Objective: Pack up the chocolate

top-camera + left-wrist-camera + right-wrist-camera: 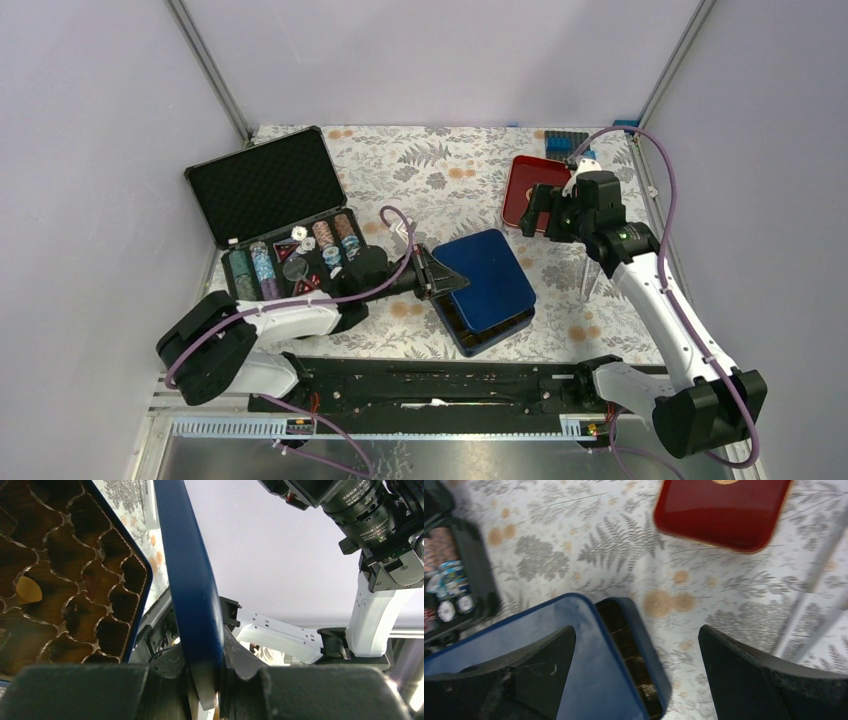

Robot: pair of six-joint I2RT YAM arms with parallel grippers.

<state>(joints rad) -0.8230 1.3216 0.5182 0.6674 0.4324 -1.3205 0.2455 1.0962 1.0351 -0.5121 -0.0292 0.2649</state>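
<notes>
A blue lid [488, 270] hangs tilted over its blue box [495, 335] mid-table. My left gripper [438, 274] is shut on the lid's left edge; the left wrist view has that blue edge [192, 580] pinched between the fingers [240, 660]. Under the lid shows the brown grid insert [65, 580], with one tan piece [27, 589] in a cell. I cannot make out any chocolate; most cells in view are empty. My right gripper [533, 212] is open, high above the box's far corner [651, 660], holding nothing.
A red tin [525, 188] lies at the back right, also seen as the red tin [724, 510] in the right wrist view. An open black case [268, 188] with poker chips [300, 255] stands at the left. Blue blocks [565, 143] sit at the far edge.
</notes>
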